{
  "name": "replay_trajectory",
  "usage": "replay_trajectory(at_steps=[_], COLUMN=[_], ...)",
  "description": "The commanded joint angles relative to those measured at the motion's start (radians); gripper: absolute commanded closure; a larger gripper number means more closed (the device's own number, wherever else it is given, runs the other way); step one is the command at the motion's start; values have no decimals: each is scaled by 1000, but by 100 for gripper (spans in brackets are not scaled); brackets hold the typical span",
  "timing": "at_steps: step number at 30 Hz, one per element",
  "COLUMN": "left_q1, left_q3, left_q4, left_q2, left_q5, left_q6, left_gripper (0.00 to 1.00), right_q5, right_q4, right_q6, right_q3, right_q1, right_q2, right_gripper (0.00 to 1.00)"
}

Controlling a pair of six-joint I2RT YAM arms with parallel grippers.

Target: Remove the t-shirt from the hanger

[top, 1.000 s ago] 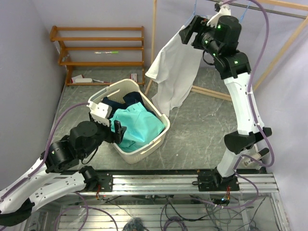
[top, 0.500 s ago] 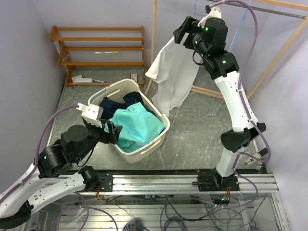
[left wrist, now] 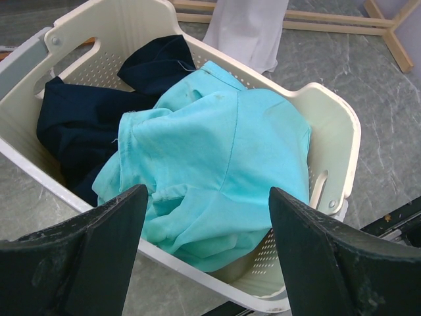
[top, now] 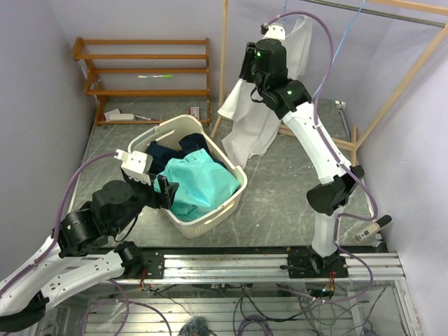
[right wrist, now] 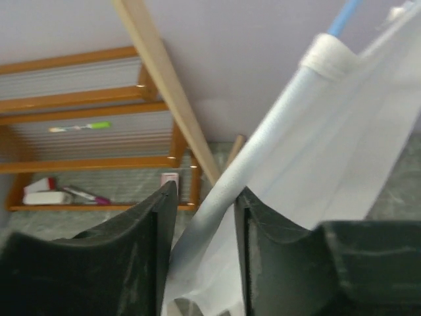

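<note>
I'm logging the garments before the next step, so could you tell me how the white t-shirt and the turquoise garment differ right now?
The white t-shirt hangs stretched out from the hanger, while the turquoise garment lies crumpled in the laundry basket. The right gripper has its fingers around a fold of the white t-shirt; the left gripper hovers open above the turquoise garment without touching it. The turquoise garment lies on dark blue clothing; the white t-shirt hangs alone. Both are plain fabric.

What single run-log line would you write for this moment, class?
stage: pulling shirt off hanger | right gripper: closing on white t-shirt | left gripper: open above laundry basket | t-shirt: on hanger
</note>
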Motion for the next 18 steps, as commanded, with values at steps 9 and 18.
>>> replay_trajectory(at_steps=[9,18], left_q1=[5,6], left_q3=[-7,-7], left_q4=[0,-3], left_q2=[-10,6], left_q5=[-21,-23], left_q6=[-17,-18], left_gripper=[14,14], right_q5=[209,-91], right_q4=[121,196], right_q6=[-126,-67], right_q3=[-366,-478], right_q1=[-58,-246], right_q2=[-306,-372], right_gripper=[68,64])
